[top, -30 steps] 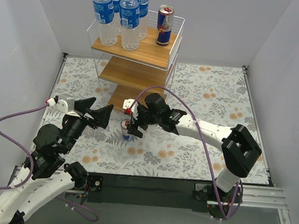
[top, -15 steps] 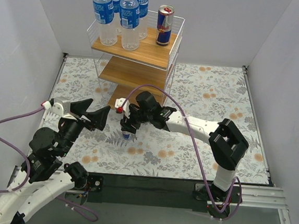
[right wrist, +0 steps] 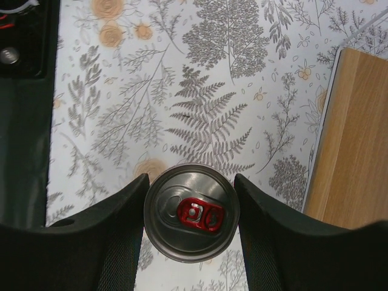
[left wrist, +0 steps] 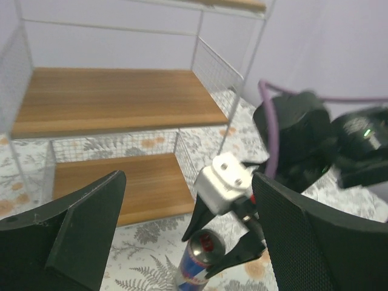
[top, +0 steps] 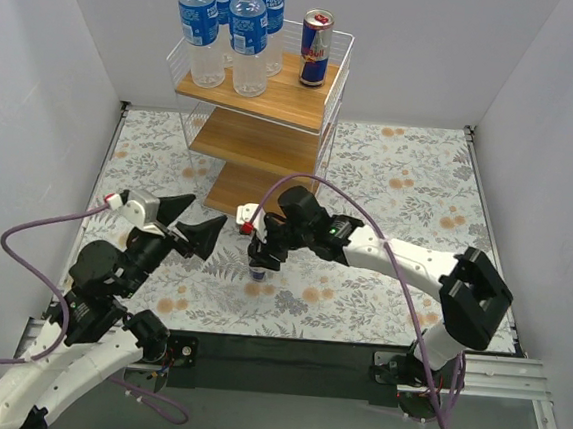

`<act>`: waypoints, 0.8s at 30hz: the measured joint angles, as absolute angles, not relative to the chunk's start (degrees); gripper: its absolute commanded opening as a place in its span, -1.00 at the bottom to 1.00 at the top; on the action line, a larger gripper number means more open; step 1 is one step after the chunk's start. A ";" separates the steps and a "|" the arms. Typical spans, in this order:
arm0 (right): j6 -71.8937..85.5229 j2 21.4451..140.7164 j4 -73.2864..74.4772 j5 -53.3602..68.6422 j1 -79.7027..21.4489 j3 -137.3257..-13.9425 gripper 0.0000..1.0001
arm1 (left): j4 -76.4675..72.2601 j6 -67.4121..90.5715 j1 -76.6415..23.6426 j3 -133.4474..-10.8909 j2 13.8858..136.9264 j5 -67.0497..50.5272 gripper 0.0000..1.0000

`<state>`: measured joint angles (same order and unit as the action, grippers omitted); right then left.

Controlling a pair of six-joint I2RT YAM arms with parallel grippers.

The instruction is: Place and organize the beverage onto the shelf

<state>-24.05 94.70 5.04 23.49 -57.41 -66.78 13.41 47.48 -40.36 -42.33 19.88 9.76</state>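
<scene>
On the left, the left gripper [top: 193, 223] is held high with its fingers spread wide, grasping nothing, in front of the shelf [top: 329, 98]. Its own camera cuts both fingers off at the frame's edge.

Just right of it, the right gripper [top: 261, 256] is clamped on a can [right wrist: 191, 212], one finger pressed to each side of the rim. From above, the gripper hides nearly all of that can; only a sliver of its lower end shows. The left wrist view cuts off the can's bottom, so whether it stands on the floral mat [top: 400, 184] or hangs just above it cannot be told. The can is upright, red tab up, in front of the shelf and near its bottom board, not touching it. A purple cable [top: 314, 182] arcs over the right arm and crosses the shelf's lower front.

On the shelf's top board stand four bottles [top: 249, 33], clustered at the left. The back two are partly hidden by the front two, and their caps are cut off by the frame's top edge. A second can [top: 315, 48] stands at the right of the same board, apart from the bottles.
</scene>
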 measured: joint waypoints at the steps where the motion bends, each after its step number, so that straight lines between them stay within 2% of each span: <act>1: -24.12 92.79 5.98 23.75 -57.41 -65.76 -0.97 | 12.88 46.94 -40.36 -41.41 20.29 8.08 0.68; 8: -21.89 76.40 7.66 24.99 -55.29 -55.70 -0.97 | 8.19 43.83 -40.36 -36.01 28.47 -4.56 0.68; 15: -16.12 64.58 11.86 24.14 -45.43 -47.20 -0.97 | -1.85 43.59 -40.42 -35.83 43.11 -15.99 0.68; 20: -11.92 57.32 15.79 22.15 -38.52 -43.18 -0.97 | -9.82 43.46 -42.70 -35.24 51.11 -20.34 0.69; 24: -8.23 53.71 17.87 21.23 -34.63 -42.50 -0.97 | -14.90 41.76 -48.47 -35.24 58.33 -21.17 0.69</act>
<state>-8.23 53.71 17.87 21.23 -34.63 -42.50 -14.90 41.76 -48.47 -35.24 58.33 -21.17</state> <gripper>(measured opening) 0.612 0.844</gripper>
